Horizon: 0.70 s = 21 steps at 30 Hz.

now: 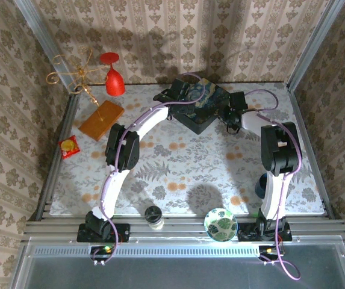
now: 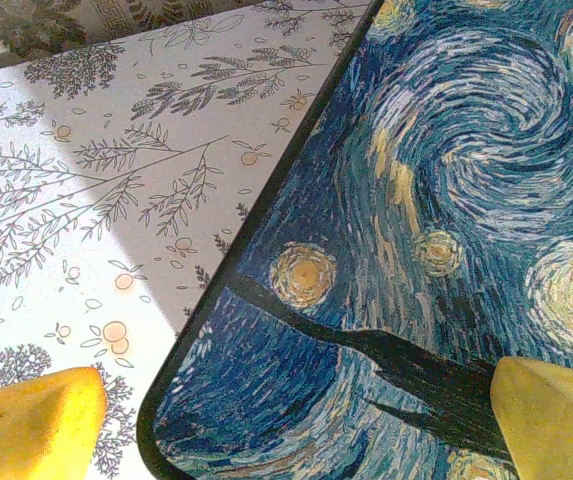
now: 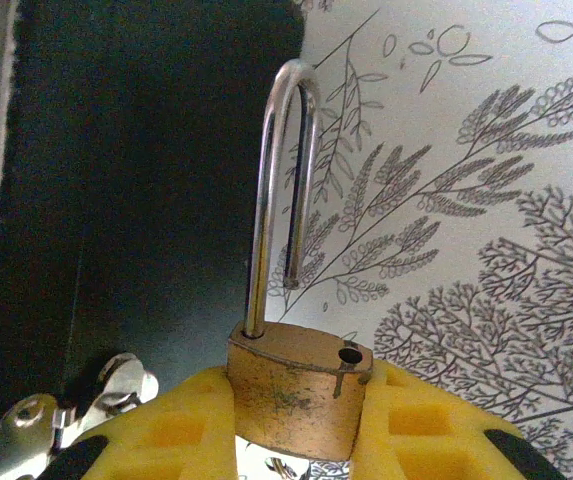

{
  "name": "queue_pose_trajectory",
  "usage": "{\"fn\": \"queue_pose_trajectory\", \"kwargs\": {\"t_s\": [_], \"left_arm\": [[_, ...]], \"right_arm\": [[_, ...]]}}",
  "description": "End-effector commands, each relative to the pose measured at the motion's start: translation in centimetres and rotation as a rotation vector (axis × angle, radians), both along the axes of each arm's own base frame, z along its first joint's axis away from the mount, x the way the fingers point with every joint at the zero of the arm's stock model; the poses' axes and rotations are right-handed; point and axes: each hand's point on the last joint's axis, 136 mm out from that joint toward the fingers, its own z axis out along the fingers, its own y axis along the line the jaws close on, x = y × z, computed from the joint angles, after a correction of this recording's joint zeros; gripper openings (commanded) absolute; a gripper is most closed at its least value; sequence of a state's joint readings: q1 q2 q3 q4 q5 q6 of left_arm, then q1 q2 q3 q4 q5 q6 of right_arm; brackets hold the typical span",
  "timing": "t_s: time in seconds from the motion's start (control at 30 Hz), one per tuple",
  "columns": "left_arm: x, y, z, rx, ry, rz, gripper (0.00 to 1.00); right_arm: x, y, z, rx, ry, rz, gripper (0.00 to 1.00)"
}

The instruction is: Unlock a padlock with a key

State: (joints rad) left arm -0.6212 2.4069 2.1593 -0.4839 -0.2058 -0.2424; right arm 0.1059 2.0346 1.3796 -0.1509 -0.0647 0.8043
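Note:
My right gripper (image 3: 301,435) is shut on the brass padlock (image 3: 301,385), its yellow pads pressing both sides of the body. The silvery shackle (image 3: 281,180) stands up with its free end lifted out of its hole, so the lock is open. Just left of it is the dark wall of the starry-night box (image 3: 136,180). A silvery metal piece (image 3: 31,430) lies at the lower left; I cannot tell whether it is the key. My left gripper (image 2: 296,420) is open over a corner of the box lid (image 2: 436,200), one finger over the cloth, one over the lid. Both grippers (image 1: 171,96) (image 1: 232,111) flank the box (image 1: 203,99).
A red wine glass (image 1: 113,78), a gold wire ornament (image 1: 73,72), a wooden board (image 1: 102,119) and a red packet (image 1: 69,146) stand at the far left. Near the front edge are a dark cup (image 1: 153,215), a patterned bowl (image 1: 220,224) and a blue cup (image 1: 261,185).

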Motion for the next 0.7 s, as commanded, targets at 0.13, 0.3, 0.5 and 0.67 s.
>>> {"fn": "queue_pose_trajectory", "kwargs": {"t_s": [0.13,0.3,0.5,0.67], "left_arm": [[-2.4,3.8,-6.7,0.137,0.188,0.034,1.00],[-2.6,4.8,-5.9,0.115,0.187,0.055,1.00],[-3.6,4.2,-1.2,-0.014,0.139,0.040,1.00],[-5.2,4.4,3.9,-0.125,0.071,0.037,1.00]], "right_arm": [[1.9,-2.4,1.5,0.038,-0.060,-0.018,0.00],[-1.3,-2.7,1.8,0.012,-0.019,-0.018,0.00],[-8.4,-3.4,-0.1,-0.106,0.092,-0.001,0.07],[-12.1,-3.7,-2.1,-0.184,0.191,0.057,0.50]]}}
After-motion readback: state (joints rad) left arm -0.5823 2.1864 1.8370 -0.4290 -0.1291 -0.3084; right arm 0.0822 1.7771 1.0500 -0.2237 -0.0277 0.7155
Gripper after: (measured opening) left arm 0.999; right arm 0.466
